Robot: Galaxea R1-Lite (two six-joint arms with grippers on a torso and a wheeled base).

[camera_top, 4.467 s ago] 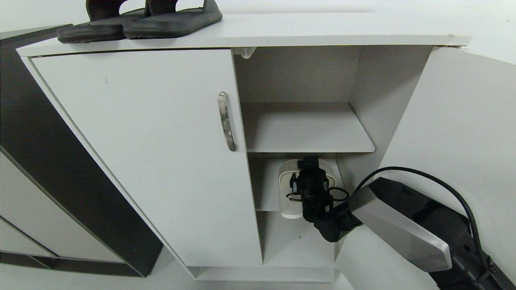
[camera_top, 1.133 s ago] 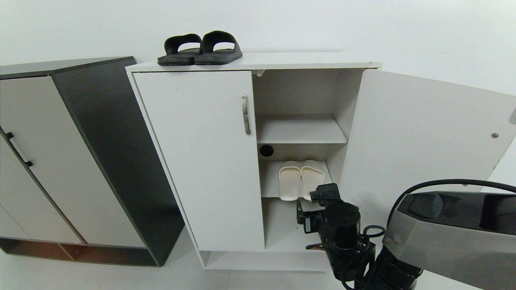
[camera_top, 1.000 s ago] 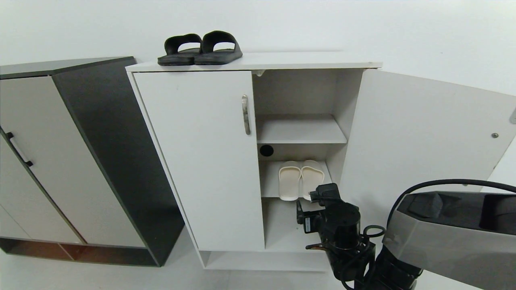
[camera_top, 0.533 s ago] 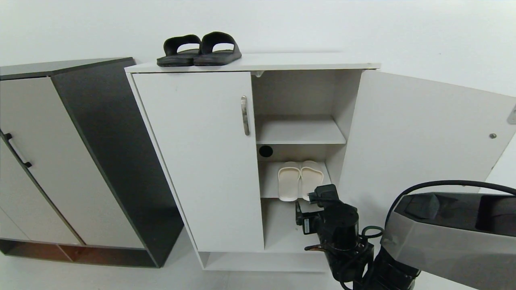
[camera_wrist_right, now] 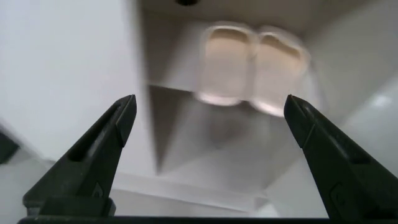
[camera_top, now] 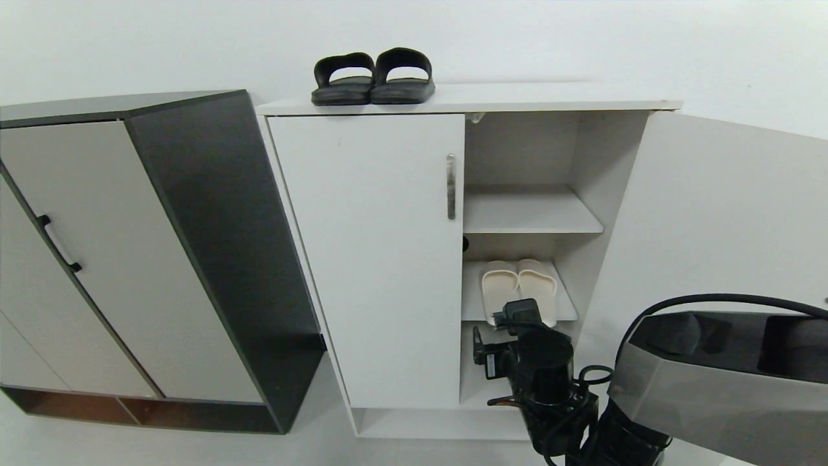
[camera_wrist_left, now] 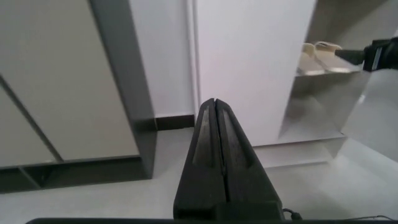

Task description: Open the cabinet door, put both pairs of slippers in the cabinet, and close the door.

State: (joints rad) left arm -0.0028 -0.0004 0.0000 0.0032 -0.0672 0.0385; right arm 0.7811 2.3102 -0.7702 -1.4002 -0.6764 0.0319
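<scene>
Now the white cabinet (camera_top: 556, 103) fills the middle of the head view; its right door (camera_top: 711, 220) stands swung open toward the right edge, its left door (camera_top: 375, 259) is closed, handle (camera_top: 450, 186) upright. The black slippers (camera_top: 373, 77) sit side by side on the cabinet top, upper centre; the cream slippers (camera_top: 519, 288) lie paired on the middle shelf (camera_top: 472, 304), right of centre, below the upper shelf (camera_top: 530, 210). The right gripper (camera_wrist_right: 210, 104) hangs low, right of centre, before the opening, jaws spread wide, holding nothing. The left gripper (camera_wrist_left: 215, 109) has its fingers pressed together, empty. A dark cabinet (camera_top: 213, 226) stands at the left.
</scene>
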